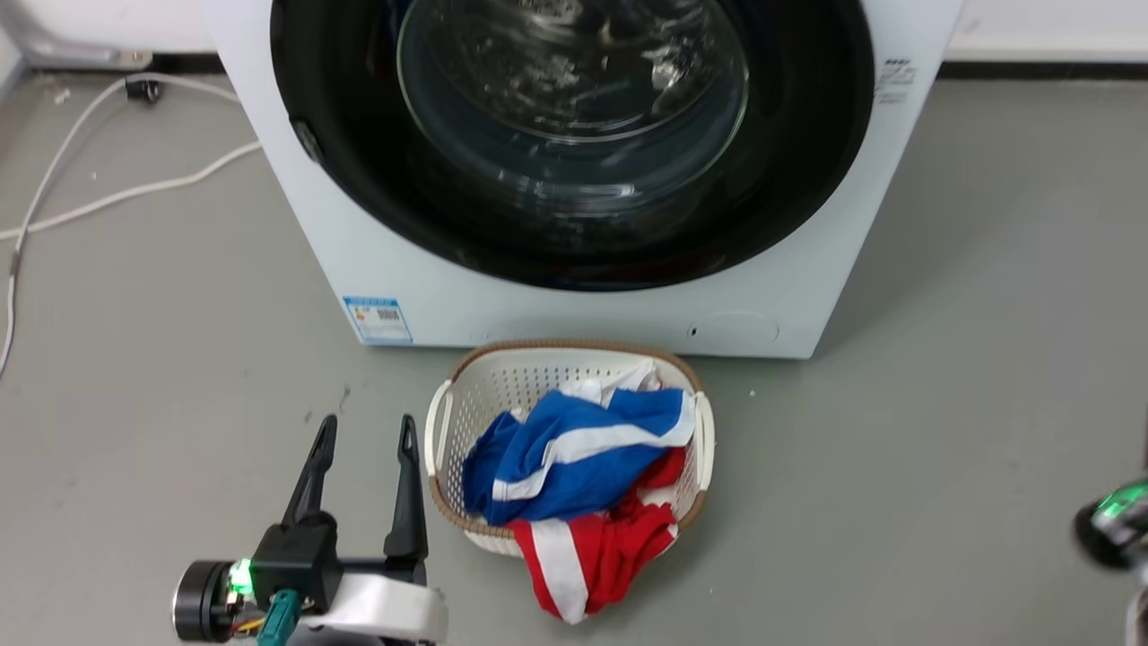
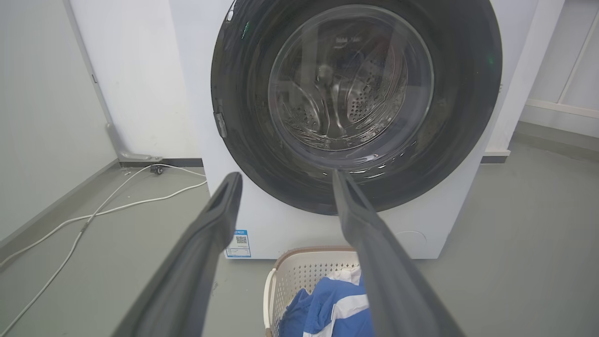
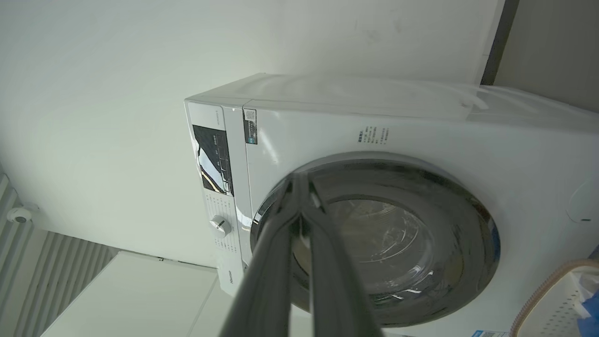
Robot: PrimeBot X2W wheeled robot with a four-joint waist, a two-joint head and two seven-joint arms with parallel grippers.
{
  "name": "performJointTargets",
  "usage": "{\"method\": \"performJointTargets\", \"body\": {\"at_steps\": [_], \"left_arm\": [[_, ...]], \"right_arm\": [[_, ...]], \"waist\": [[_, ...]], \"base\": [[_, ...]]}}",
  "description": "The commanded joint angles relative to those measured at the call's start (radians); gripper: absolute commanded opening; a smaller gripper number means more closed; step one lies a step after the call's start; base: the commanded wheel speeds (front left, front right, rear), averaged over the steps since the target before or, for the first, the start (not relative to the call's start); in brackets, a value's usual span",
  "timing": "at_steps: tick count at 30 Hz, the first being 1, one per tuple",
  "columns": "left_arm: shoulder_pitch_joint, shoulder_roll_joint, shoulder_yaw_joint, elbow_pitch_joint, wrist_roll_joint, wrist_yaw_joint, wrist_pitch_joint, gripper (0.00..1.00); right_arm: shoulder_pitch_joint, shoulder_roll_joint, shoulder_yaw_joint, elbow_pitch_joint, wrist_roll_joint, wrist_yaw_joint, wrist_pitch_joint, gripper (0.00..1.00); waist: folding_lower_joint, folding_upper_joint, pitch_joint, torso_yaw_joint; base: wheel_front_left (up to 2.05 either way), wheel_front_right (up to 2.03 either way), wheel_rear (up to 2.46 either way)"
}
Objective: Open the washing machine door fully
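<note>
The washing machine (image 1: 574, 314) stands straight ahead, a white box. Its door (image 1: 574, 224), a glossy black ring around clear glass, lies flat against the front. The left wrist view faces the door (image 2: 355, 187) squarely, with a small grey catch (image 2: 220, 124) on the left rim. My left gripper (image 1: 366, 435) is low at the left, short of the machine, open and holding nothing. Its fingers (image 2: 210, 234) frame the door's lower part. My right gripper (image 3: 298, 180) is shut and holds nothing, its tips meeting in front of the door (image 3: 468, 234) rim. Its wrist (image 1: 1117, 529) shows at the right edge.
A white laundry basket (image 1: 448, 422) with blue, white and red clothes sits on the floor just in front of the machine, right of my left gripper. White cables (image 1: 108, 193) run across the grey floor at the left. A wall stands behind the machine.
</note>
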Motion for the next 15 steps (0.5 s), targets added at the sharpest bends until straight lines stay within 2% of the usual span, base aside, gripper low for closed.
{"method": "performJointTargets", "body": {"at_steps": [1, 8, 15], "left_arm": [[-0.019, 0.000, -0.004, -0.005, 0.007, 0.005, -0.003, 1.00], [-0.093, 0.000, -0.025, -0.024, 0.014, 0.002, -0.003, 1.00], [-0.162, 0.000, -0.054, -0.044, 0.017, 0.009, -0.003, 1.00]], "right_arm": [[-0.042, -0.021, -0.014, 0.013, -0.005, 0.000, 0.005, 0.00], [-0.267, -0.137, -0.079, 0.137, -0.020, 0.000, 0.053, 0.00], [-0.496, -0.269, -0.068, 0.241, -0.070, 0.000, 0.099, 0.00]], "waist": [[0.0000, 0.0000, 0.030, 0.012], [0.0000, 0.0000, 0.138, 0.043], [0.0000, 0.0000, 0.249, 0.070]], "base": [[0.00, 0.00, 0.00], [0.00, 0.00, 0.00], [0.00, 0.00, 0.00]]}}
